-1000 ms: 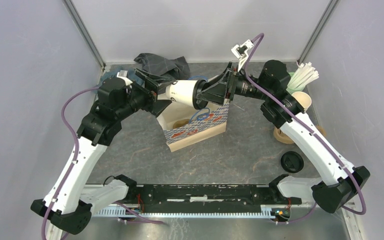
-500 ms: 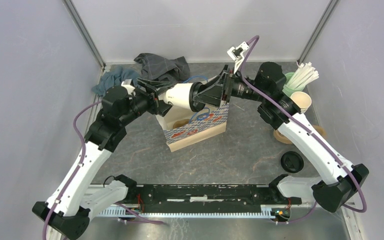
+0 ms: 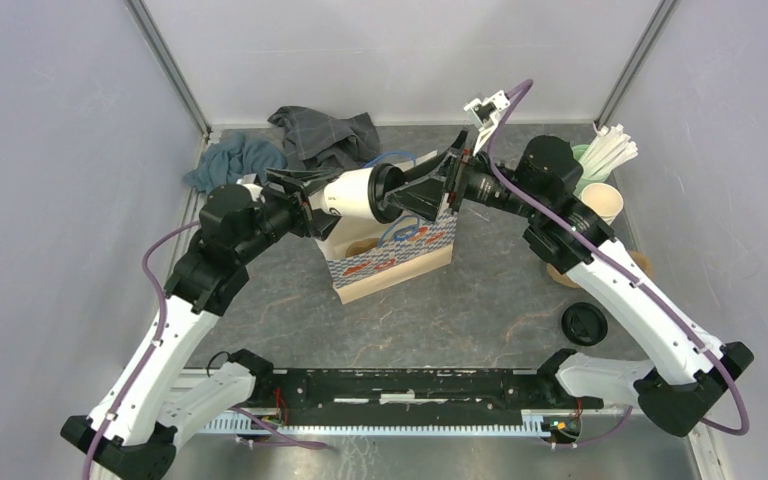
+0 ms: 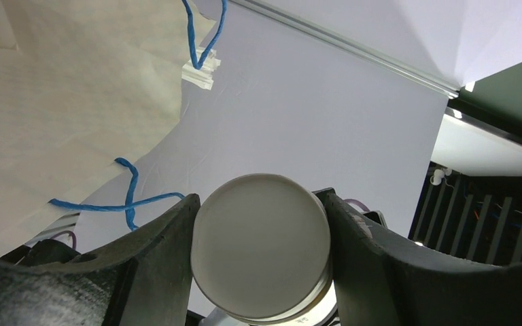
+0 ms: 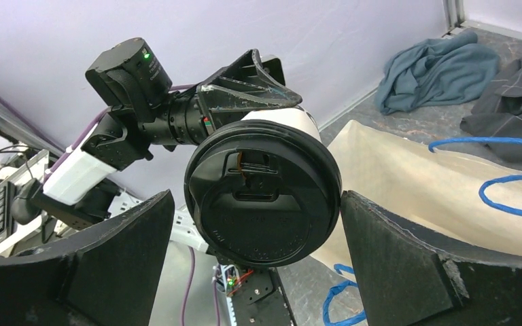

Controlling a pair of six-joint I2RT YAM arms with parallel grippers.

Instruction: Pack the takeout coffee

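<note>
The takeout coffee (image 3: 352, 193), a cream-white cup with a black lid (image 5: 264, 202), lies on its side in the air above the open paper bag (image 3: 392, 255). My left gripper (image 3: 318, 193) is shut on the cup's base end, and its round bottom (image 4: 260, 248) fills the space between the two fingers (image 4: 166, 255). My right gripper (image 3: 412, 192) faces the lid and stands open around it. Its left finger is clear of the lid and its right finger (image 5: 387, 244) sits right beside the rim. The bag's blue handles (image 5: 510, 197) hang below.
A grey cloth (image 3: 325, 135) and a teal cloth (image 3: 240, 158) lie behind the bag. At the right wall stand a green cup of straws (image 3: 592, 158) and lidless cups (image 3: 607, 202). A loose black lid (image 3: 584, 324) lies near the right arm.
The left gripper has closed on the cup's base and the right gripper has opened off the lid end. The cup has shifted a little to the left.
</note>
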